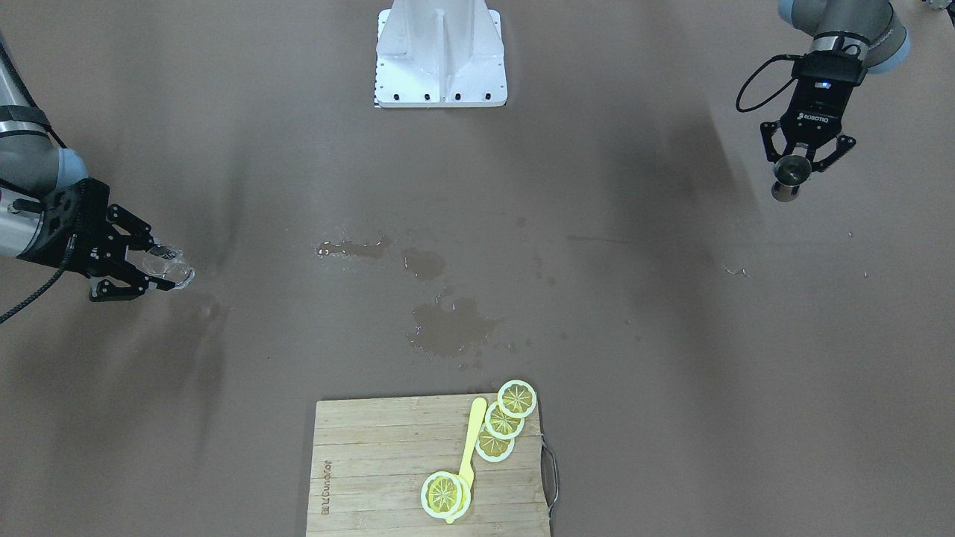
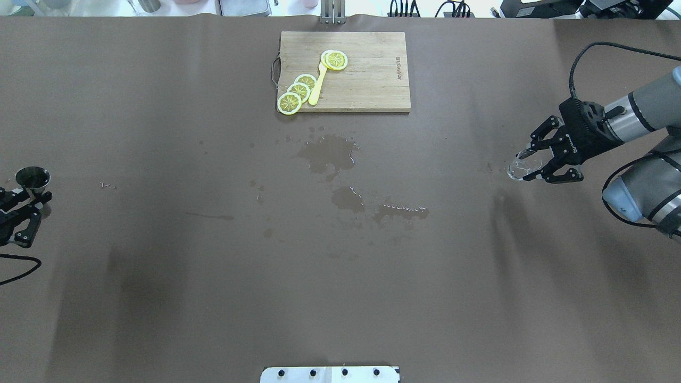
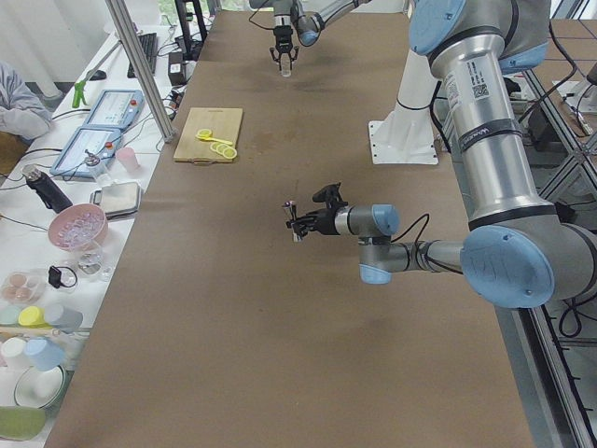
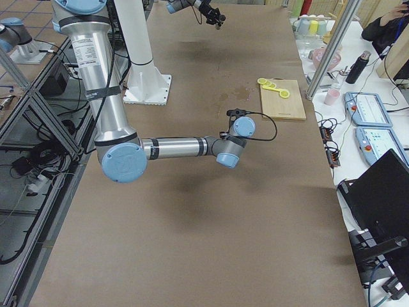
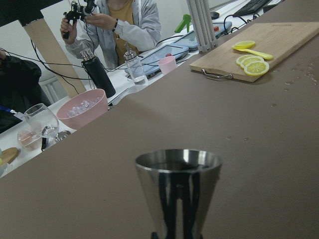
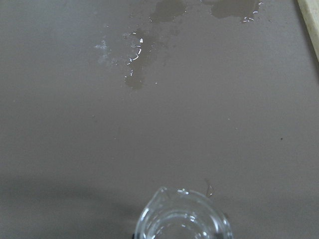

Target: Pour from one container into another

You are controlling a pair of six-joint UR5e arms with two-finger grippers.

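Right gripper clamps glass, left gripper clamps jigger; well apart. Lower both to the table, then let go.

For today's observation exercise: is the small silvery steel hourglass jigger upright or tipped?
Roughly upright: the small silvery steel hourglass jigger in the left claw shows its open mouth facing up.

**A brown-topped table in an evenly lit lab**

A broad table covered in a matte brown sheet fills the room's middle, with dark wet patches near its centre. Along one end runs a cluttered white side bench, fenced by a slanting aluminium post. Grey metal frame struts stand beside the table above reddish floor tiles. The light is soft and casts faint shadows.
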